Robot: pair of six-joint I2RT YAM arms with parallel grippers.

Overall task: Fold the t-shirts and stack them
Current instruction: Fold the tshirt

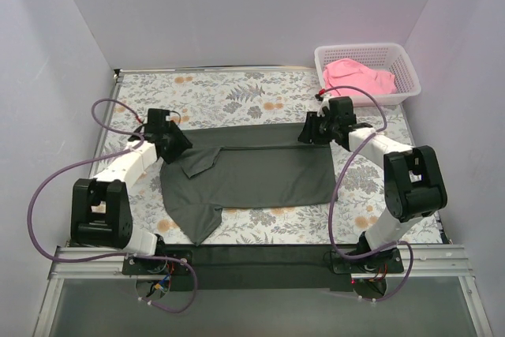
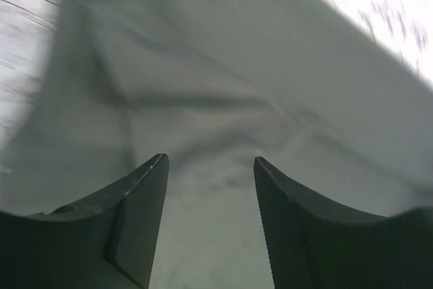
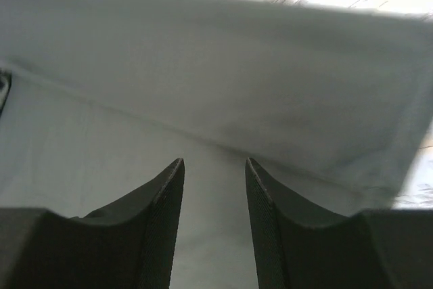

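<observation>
Between left end effector and right end effector, dark t-shirt spread

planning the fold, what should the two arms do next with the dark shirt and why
Probably lower and shut both on the cloth: left gripper and right gripper are open over the far corners of the dark shirt, which lies mostly unfolded.

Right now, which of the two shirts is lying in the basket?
The pink shirt, bunched up in the white basket at the far right corner. The dark shirt lies spread out on the table instead.
</observation>
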